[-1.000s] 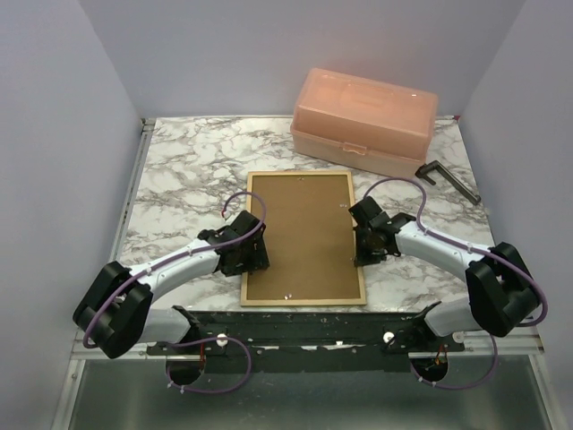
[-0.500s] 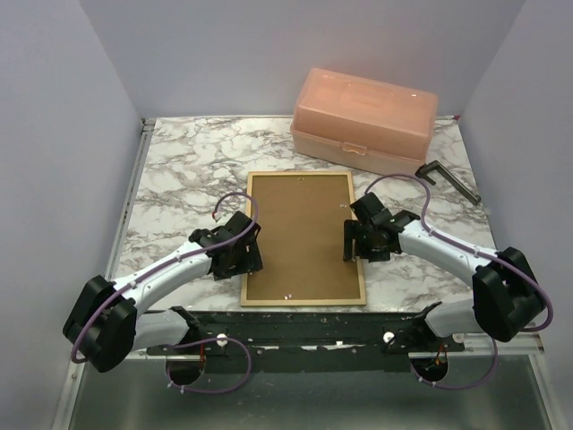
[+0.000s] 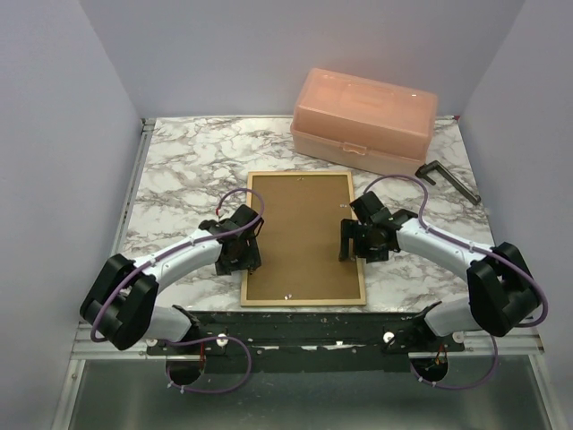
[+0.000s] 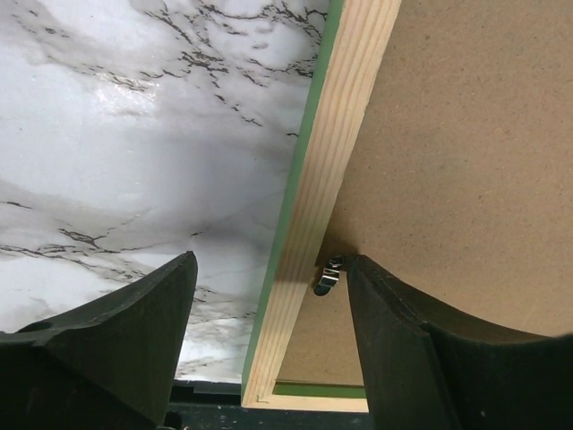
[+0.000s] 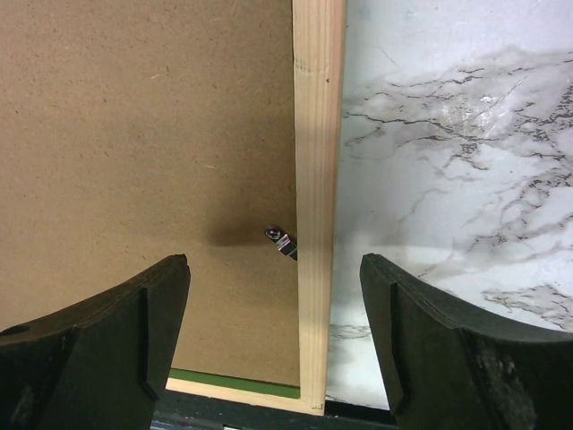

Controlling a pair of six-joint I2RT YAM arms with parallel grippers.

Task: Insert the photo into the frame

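The frame lies face down on the marble table, pale wood back up, with the brown backing panel set inside it. The photo is hidden. My left gripper is open astride the frame's left rail; its inner finger rests on the panel right beside a small metal clip. My right gripper is open astride the right rail, just short of another clip. Neither gripper holds anything. A green strip shows at the panel's near end in both wrist views.
A peach plastic box stands at the back right. A black L-shaped tool lies near the right wall. The black mounting rail runs along the table's near edge, just below the frame. Walls close in on both sides.
My right gripper has gone from nearly shut to wide open over the frame's right rail. The left arm has shifted a little, its gripper staying open at the left rail.
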